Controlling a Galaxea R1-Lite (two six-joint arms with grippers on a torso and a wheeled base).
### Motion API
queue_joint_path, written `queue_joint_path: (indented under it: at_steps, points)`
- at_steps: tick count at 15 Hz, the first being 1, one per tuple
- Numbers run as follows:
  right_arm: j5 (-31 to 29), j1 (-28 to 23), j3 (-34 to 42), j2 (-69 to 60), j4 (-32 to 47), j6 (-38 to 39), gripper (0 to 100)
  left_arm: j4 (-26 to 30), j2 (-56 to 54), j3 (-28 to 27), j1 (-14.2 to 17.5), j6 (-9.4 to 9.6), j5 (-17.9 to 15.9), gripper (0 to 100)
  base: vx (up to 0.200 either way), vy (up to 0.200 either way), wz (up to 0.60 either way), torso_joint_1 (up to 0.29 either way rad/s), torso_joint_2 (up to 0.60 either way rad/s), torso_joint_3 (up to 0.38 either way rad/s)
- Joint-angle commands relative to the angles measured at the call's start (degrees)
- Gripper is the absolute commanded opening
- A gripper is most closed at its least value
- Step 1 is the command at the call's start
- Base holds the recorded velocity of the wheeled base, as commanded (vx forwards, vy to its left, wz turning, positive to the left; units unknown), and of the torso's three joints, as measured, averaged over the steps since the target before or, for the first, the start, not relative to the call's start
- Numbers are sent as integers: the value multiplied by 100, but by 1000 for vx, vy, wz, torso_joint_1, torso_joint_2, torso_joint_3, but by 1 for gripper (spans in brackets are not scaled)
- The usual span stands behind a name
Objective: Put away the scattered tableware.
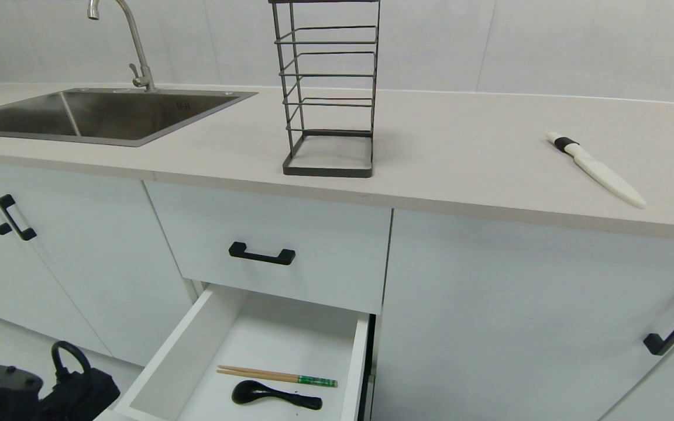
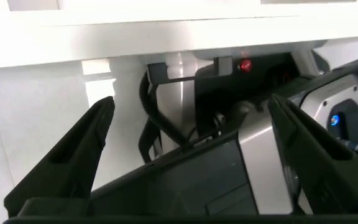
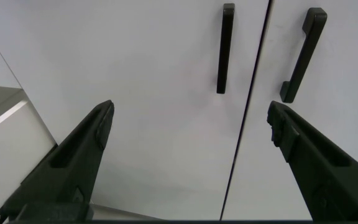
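**Both end effectors spread and empty, low by the cabinets; knife out on the table**

The right end effector point(image 3: 190, 107) has its fingers spread wide with nothing between them. Straight ahead of it stand two white cabinet doors point(image 3: 135, 81), and their two black handles point(image 3: 227, 48) hang upright side by side, the left one in line with the gap between the fingers. Nothing stands between the end effector and the doors.

The left end effector point(image 2: 191, 102) is also spread apart and holds nothing; a white panel point(image 2: 36, 118) lies beyond one of its fingers.

The knife point(image 1: 597, 169), white with a black band at the handle, lies flat on the table point(image 1: 460, 146), higher than the cabinet fronts that the right end effector faces. How far it lies from either end effector cannot be told.

The open drawer point(image 1: 196, 345) under the table holds a pair of chopsticks point(image 1: 275, 376) and, just beside them, a black spoon point(image 1: 275, 397), both lying flat.

A tall wire rack point(image 1: 328, 88) stands on the table above the drawer, well apart from the knife. A sink point(image 1: 109, 111) with a faucet point(image 1: 132, 41) sits at the far side of the rack from the knife.
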Motion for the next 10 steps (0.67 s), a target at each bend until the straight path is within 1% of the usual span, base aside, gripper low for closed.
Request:
queue_joint_path:
  at_steps: [1, 2, 3, 4, 5, 6, 8, 10]
  points:
    - [3, 4, 1, 10, 0, 7, 100, -211, 521, 22, 5, 66, 214, 100, 0, 0, 0, 0, 0, 0]
    - [3, 4, 1, 10, 0, -2, 100, -668, 784, 31, -4, 84, 240, 100, 0, 0, 0, 0, 0, 0]
    - [3, 4, 1, 10, 0, -2, 100, -800, 872, 22, -4, 84, 258, 100, 0, 0, 0, 0, 0, 0]
    - [3, 4, 1, 10, 0, -2, 100, -1151, 1066, 31, -4, 84, 267, 100, 0, 0, 0, 0, 0, 0]
    - [3, 4, 1, 10, 0, -2, 100, -1178, 1083, 40, -4, 84, 267, 100, 0, 0, 0, 0, 0, 0]
    - [3, 4, 1, 10, 0, -2, 100, -1476, 1233, 136, -4, 84, 267, 100, 0, 0, 0, 0, 0, 0]
    - [3, 4, 1, 10, 0, -2, 100, -1696, 1391, 136, -4, 84, 267, 100, 0, 0, 0, 0, 0, 0]
    - [3, 4, 1, 10, 0, -2, 100, -2100, 1646, 119, 5, 84, 267, 100, 0, 0, 0, 0, 0, 0]
